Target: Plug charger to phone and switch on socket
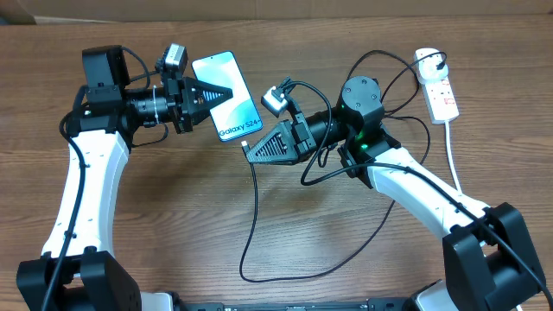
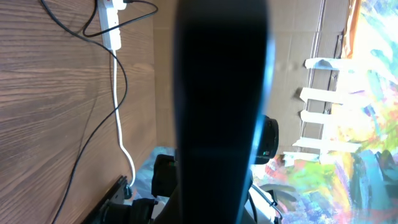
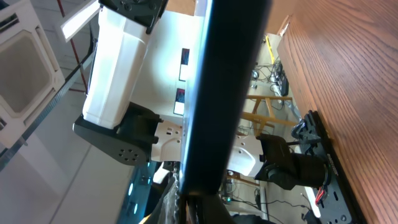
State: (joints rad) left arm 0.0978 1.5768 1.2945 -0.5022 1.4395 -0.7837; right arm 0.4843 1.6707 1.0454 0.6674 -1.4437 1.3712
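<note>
The phone [image 1: 233, 108], its screen reading "Galaxy S24+", is held off the table, tilted, in my left gripper [image 1: 216, 93], which is shut on its upper half. My right gripper [image 1: 252, 149] sits at the phone's lower end, shut on the plug tip of the charger [image 1: 251, 225]. The black cable hangs down, loops across the table and runs to the socket [image 1: 441, 91] at the far right. In the left wrist view the dark phone [image 2: 221, 93] fills the centre and hides the fingers. In the right wrist view the phone [image 3: 227, 93] does the same. Whether the plug is seated is hidden.
The socket's thick white cord [image 1: 455, 160] runs down the right side of the wooden table. The socket [image 2: 111, 25] and its cord also show at the top left of the left wrist view. Loops of black cable lie around the right arm [image 1: 397, 168].
</note>
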